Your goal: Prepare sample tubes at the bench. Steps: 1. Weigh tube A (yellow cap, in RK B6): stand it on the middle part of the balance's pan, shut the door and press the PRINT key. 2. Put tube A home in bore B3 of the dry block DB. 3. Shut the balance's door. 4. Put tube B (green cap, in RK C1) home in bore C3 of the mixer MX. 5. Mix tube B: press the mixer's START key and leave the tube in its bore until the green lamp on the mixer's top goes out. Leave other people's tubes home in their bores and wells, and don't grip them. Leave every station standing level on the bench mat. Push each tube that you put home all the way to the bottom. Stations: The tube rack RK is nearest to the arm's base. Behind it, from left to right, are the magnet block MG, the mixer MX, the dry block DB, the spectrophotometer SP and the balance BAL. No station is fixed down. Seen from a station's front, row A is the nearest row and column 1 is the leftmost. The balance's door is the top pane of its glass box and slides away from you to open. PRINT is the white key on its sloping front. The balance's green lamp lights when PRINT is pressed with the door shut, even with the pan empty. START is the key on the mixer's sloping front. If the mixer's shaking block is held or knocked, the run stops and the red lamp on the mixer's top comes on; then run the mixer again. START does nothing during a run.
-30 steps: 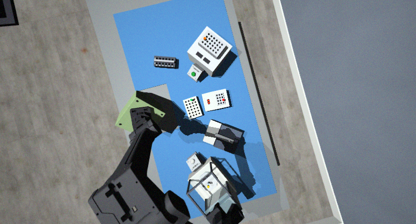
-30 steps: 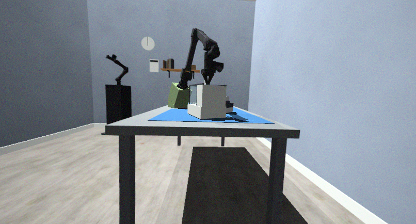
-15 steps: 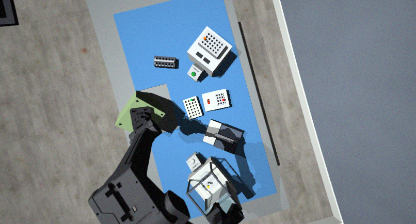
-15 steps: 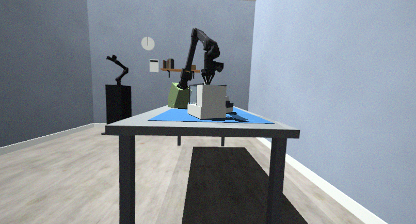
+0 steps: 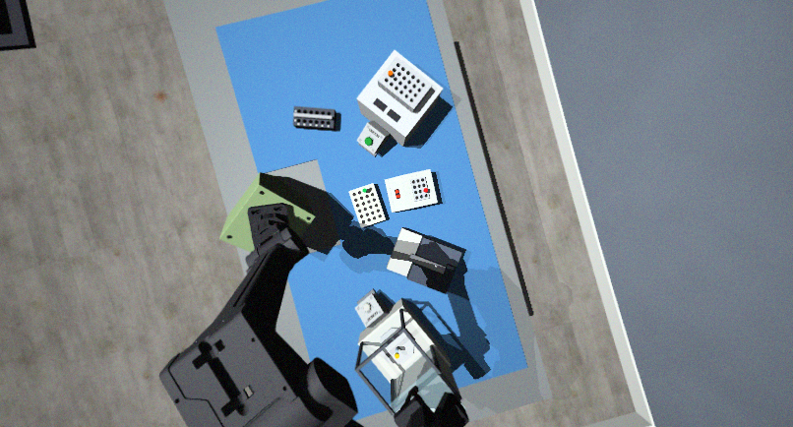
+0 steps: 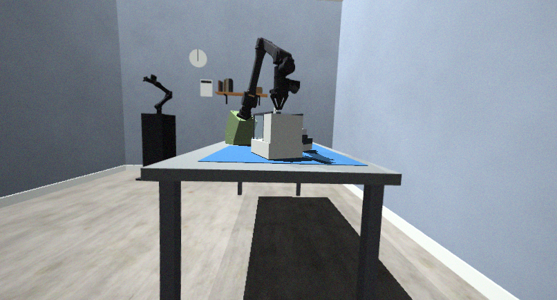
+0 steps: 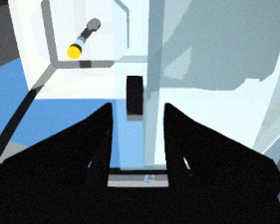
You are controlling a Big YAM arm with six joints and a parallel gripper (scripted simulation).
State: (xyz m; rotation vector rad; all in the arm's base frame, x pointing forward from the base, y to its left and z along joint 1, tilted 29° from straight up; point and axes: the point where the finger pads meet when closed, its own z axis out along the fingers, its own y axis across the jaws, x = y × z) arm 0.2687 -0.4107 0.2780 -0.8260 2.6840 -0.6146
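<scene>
Tube A, yellow-capped (image 5: 396, 355) (image 7: 74, 52), appears to stand upright on the pan inside the glass box of the balance (image 5: 375, 331). The top pane (image 5: 438, 390) is slid toward the back, and the part above the tube looks open. My gripper (image 6: 278, 108) (image 7: 138, 112) is partly open at the box top. Its fingers stand apart on either side of the black door handle (image 7: 135, 95), with gaps to it. The PRINT key (image 5: 367, 307) is at the balance's front. The balance's lamp cannot be made out. Tube B, green-capped (image 5: 365, 190), is in the rack (image 5: 363, 224).
The dry block (image 5: 405, 183) holds a red-capped tube. The mixer (image 5: 407, 131) holds an orange-capped tube; its START key (image 5: 369, 141) is green and its lamps look dark. The magnet block (image 5: 315, 116) lies left. The spectrophotometer (image 5: 409, 237) stands between dry block and balance.
</scene>
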